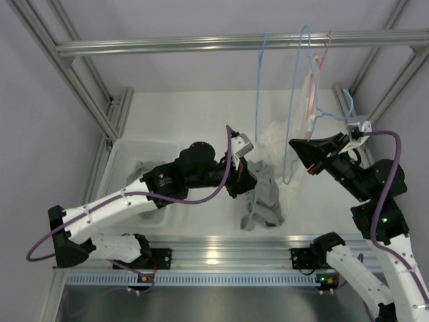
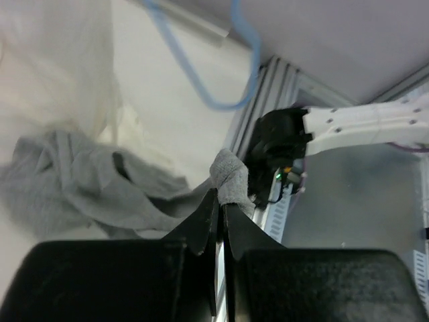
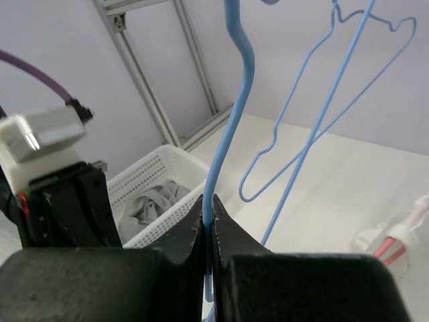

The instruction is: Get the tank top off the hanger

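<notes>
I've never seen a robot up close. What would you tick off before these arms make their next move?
1. Left end effector shut on the grey tank top: ok.
2. Right end effector shut on the blue hanger wire: ok.
3. Tank top fully free of that hanger: cannot tell; they sit close in the top view.
4. Both end effectors apart from each other: ok.
5. White basket has room left: cannot tell; grey cloth lies inside.
</notes>
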Motion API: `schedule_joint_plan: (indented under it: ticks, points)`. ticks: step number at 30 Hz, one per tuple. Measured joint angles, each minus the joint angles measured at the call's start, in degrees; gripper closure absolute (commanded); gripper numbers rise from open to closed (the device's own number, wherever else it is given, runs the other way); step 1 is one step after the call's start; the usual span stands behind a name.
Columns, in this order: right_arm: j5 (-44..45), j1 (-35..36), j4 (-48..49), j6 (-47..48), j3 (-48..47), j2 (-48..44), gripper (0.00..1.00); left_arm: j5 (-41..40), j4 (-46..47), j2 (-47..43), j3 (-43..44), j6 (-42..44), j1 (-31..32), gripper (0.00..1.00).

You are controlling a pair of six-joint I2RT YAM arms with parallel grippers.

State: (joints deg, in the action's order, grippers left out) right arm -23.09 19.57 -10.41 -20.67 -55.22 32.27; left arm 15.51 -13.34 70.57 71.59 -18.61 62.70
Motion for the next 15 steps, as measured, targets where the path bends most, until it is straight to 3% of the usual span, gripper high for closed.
schedule_joint_plan:
  ticks: [10,13,14,15]
  points:
    - [5.1,0.0,-14.3,2.6,-22.4,4.5,1.00,-26.1,-15.5,-2.9,-11.2,-3.4,0.0,1.00]
    - [4.4,0.0,-18.3,3.1,-24.5,4.6,1.00,-35.8,-18.8,-2.3,-13.6,-7.6,-0.2,1.00]
    - [3.6,0.0,-19.7,3.1,-24.6,4.9,1.00,-38.3,-19.6,-2.1,-14.2,-9.3,-0.6,0.92]
    - [2.6,0.0,-21.2,3.0,-24.6,5.5,1.00,-40.9,-20.6,-1.8,-14.7,-11.1,-1.2,0.75]
